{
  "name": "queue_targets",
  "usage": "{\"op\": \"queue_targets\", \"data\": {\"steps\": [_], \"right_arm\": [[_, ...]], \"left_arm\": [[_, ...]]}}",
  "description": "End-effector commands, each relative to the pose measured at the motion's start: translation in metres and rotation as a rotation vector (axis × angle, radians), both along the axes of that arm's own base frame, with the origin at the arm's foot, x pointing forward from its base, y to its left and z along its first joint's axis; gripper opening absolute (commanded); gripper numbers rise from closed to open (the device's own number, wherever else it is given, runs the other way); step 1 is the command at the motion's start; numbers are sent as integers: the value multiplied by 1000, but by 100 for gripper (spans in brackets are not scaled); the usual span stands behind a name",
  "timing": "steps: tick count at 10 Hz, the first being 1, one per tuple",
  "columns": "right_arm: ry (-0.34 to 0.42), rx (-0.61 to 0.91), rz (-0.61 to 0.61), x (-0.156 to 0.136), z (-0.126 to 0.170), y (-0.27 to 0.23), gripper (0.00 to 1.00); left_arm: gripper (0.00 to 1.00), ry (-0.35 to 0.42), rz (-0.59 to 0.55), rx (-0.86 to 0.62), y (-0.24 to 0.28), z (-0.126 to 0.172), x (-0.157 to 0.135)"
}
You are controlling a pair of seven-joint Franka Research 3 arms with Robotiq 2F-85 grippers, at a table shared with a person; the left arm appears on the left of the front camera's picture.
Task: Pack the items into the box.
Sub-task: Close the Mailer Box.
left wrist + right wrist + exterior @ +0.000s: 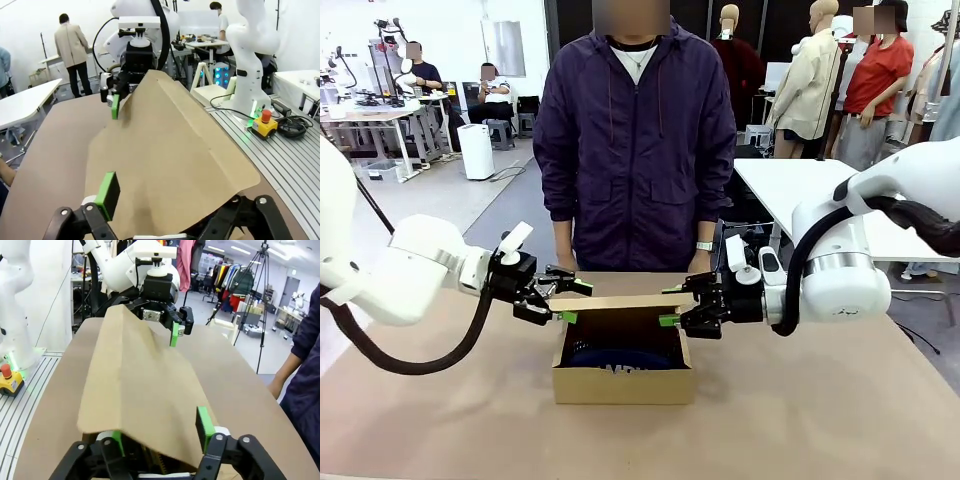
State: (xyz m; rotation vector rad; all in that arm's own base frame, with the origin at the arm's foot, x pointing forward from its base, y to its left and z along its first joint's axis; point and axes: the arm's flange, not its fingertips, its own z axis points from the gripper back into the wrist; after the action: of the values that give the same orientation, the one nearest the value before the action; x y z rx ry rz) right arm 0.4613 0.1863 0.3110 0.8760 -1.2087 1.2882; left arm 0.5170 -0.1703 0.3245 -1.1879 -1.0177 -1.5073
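Note:
The brown cardboard box (620, 385) stands in the middle of the table. Its lid flap (620, 301) is raised off the opening. Inside, under the flap, I see the navy pouch (620, 358) with part of its white lettering. My left gripper (572, 301) is at the flap's left end, open, one finger above the cardboard and one below. My right gripper (672, 305) is at the right end, also open around the edge. The left wrist view has the flap (170, 145) running from my left gripper (170, 200) to the right gripper (116, 102). The right wrist view shows the flap (140, 375) between my right gripper (160, 435) and the left gripper (175, 332).
A person in a dark purple jacket (635, 150) stands at the far edge just behind the box, arms down. A yellow stop button (263, 122) sits on the metal rail beside the table. Bare brown tabletop (800, 420) lies in front of and beside the box.

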Motion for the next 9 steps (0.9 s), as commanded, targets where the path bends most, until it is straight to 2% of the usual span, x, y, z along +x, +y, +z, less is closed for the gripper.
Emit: {"op": "queue_targets", "data": {"steps": [1, 3, 5, 6, 8, 9], "right_arm": [[-16, 8, -6, -1, 3, -4, 100], [1, 4, 7, -5, 8, -15, 100], [53, -47, 23, -21, 26, -62, 100], [84, -38, -9, -28, 39, -86, 100], [120, 37, -54, -30, 63, -113, 100], [96, 142, -128, -23, 72, -111, 100]], "left_arm": [[100, 8, 6, 30, 5, 8, -2], [100, 18, 8, 59, 18, 16, -5], [100, 64, 21, 182, 62, 38, -13], [100, 78, 48, 168, 89, 53, -16], [100, 123, 136, 56, 126, 78, -17], [100, 71, 209, -101, 126, 88, -9]]}}
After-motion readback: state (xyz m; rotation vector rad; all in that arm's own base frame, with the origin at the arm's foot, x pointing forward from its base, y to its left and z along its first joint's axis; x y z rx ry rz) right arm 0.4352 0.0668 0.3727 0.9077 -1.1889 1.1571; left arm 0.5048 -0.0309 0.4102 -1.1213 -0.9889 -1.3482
